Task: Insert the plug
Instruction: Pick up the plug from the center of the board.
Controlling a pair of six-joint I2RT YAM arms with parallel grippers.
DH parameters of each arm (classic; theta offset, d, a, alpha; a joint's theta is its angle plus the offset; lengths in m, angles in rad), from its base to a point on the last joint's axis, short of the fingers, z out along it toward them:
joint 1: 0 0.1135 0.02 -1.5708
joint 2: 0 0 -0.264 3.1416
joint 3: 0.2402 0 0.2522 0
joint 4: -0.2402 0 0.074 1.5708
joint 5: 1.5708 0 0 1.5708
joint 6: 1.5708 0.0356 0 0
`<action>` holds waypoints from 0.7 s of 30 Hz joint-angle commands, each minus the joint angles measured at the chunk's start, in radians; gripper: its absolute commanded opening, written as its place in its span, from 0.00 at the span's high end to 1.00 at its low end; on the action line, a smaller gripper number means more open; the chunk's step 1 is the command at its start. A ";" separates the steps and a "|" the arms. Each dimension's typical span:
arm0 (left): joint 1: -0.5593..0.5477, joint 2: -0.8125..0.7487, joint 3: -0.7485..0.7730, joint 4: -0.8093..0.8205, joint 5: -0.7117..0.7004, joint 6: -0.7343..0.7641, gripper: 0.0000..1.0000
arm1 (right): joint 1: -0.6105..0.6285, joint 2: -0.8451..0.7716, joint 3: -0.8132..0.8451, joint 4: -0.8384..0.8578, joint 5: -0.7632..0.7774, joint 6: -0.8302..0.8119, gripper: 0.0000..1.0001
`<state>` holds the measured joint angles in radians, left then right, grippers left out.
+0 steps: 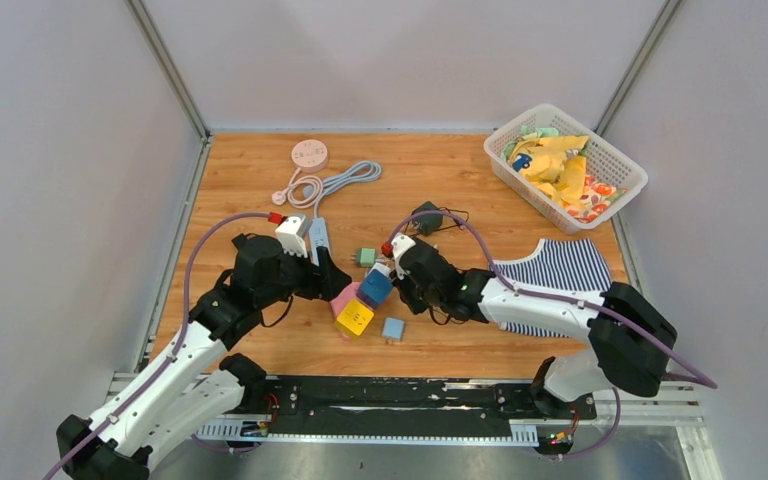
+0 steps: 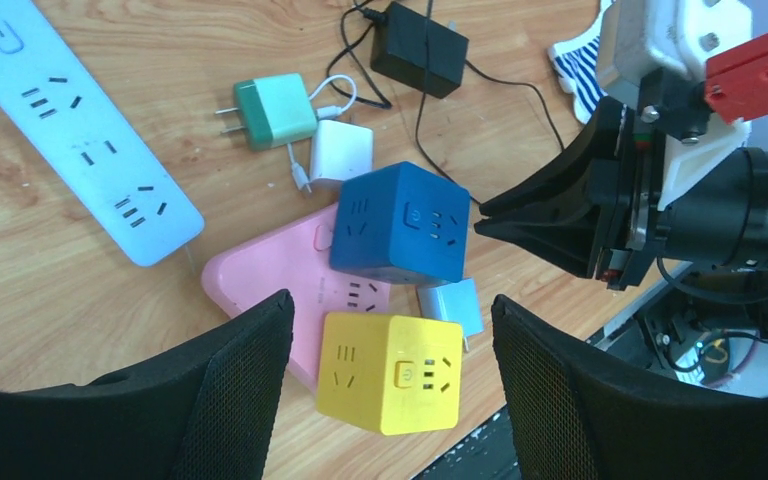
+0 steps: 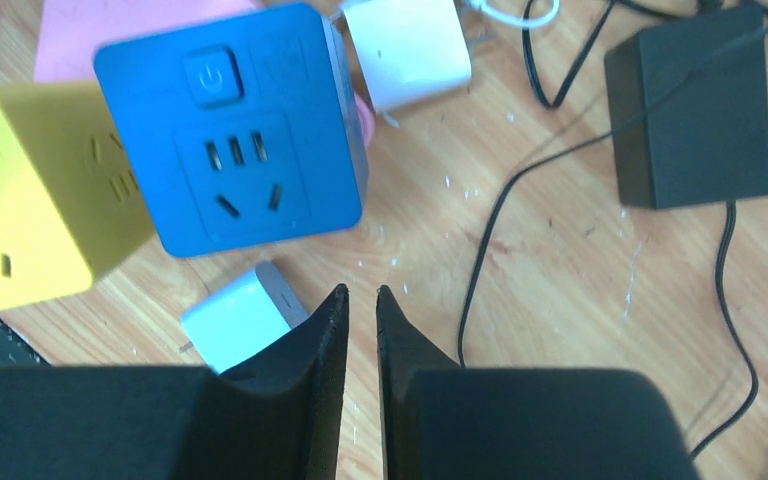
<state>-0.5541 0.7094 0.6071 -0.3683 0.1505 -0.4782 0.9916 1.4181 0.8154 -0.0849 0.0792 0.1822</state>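
The left end effector [image 2: 392, 303] is being held wide above the yellow cube [image 2: 390, 372]; the right end effector [image 3: 362, 292] is being held closed, empty.

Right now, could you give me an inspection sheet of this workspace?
Surface: wooden table.
Job's things: blue cube socket, yellow cube socket, pink strip, pale strip, green plug, white plug; none inserted.
Clutter: basket, striped cloth, pink disc.
Grippers: left gripper open above the yellow cube socket; right gripper shut, empty.
Cables: black adapter's cord loose on the wood; pale strip's cord at back.
Surroundings: grey walls.
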 commanded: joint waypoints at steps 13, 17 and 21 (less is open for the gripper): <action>-0.005 -0.018 -0.025 0.000 -0.073 -0.006 0.23 | -0.014 0.000 0.039 -0.084 0.095 0.219 0.45; -0.004 0.003 -0.031 0.032 -0.107 -0.048 0.25 | -0.060 -0.012 0.107 -0.081 0.132 0.156 0.44; -0.004 0.070 -0.006 0.052 -0.142 -0.062 0.26 | -0.121 -0.019 0.124 0.020 0.121 0.108 0.45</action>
<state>-0.5537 0.7261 0.5900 -0.3546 0.0742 -0.5129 0.9329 1.4170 0.9051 -0.1486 0.1677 0.3470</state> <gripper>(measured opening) 0.745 0.556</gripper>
